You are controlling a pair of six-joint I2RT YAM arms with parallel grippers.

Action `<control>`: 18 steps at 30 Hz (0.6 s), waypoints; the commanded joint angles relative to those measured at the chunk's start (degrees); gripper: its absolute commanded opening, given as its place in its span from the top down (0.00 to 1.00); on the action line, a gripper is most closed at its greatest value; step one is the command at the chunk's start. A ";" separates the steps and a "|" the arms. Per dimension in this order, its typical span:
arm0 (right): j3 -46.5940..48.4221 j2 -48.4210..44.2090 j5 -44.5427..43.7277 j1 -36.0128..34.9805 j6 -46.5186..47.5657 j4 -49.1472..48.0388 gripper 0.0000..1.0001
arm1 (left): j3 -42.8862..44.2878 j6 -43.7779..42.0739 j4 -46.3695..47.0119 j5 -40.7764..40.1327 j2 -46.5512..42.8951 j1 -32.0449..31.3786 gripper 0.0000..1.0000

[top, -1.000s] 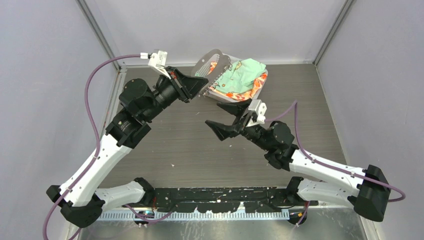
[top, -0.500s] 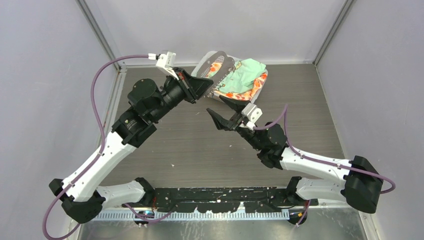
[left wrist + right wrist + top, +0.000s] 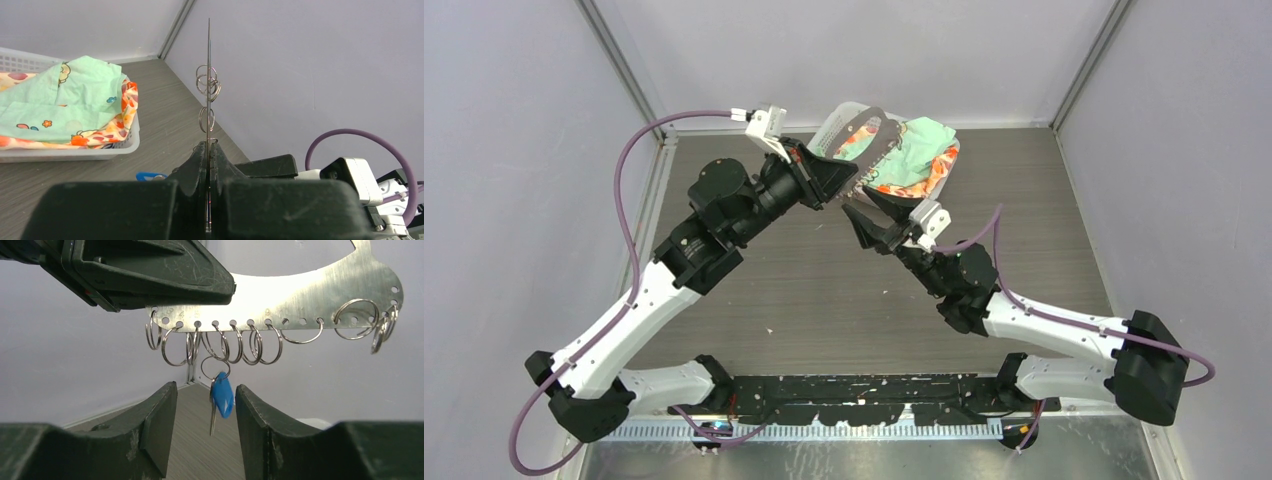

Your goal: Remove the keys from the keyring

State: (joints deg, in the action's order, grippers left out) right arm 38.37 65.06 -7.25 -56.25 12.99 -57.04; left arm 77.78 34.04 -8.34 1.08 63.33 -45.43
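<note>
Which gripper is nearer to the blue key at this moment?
Right. The blue key hangs between the open fingers of the right gripper. The left gripper is shut on the metal plate above the key, off to one side.

The top camera looked down from above the near edge over the whole worktop [image 3: 804, 300]. The left wrist camera sighted along its fingers [image 3: 197, 167] at the keyring [image 3: 208, 82] edge-on; the right wrist camera, close, faced its flat side
</note>
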 commanded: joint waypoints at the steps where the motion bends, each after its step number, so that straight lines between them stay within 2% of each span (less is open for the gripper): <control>1: 3.22 0.88 -1.28 -0.21 0.02 -1.69 0.51 | 2.55 -0.56 5.06 -0.63 0.27 -0.60 0.99; 7: 3.92 1.74 -1.96 -0.23 0.97 -1.29 0.58 | 3.20 -0.58 5.44 -0.71 0.96 -1.02 0.99; 15: 2.96 0.14 -2.61 -0.22 -0.17 0.70 0.80 | 3.03 -0.84 5.62 -2.61 0.68 -1.24 0.99; 18: 2.75 -0.92 -2.82 -0.18 -0.87 2.33 0.92 | 2.56 -1.04 5.62 -3.13 0.33 -1.24 0.99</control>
State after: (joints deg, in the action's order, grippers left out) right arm 39.90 66.52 -8.78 -56.25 13.15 -54.78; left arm 78.08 33.98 -8.32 0.03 64.99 -46.46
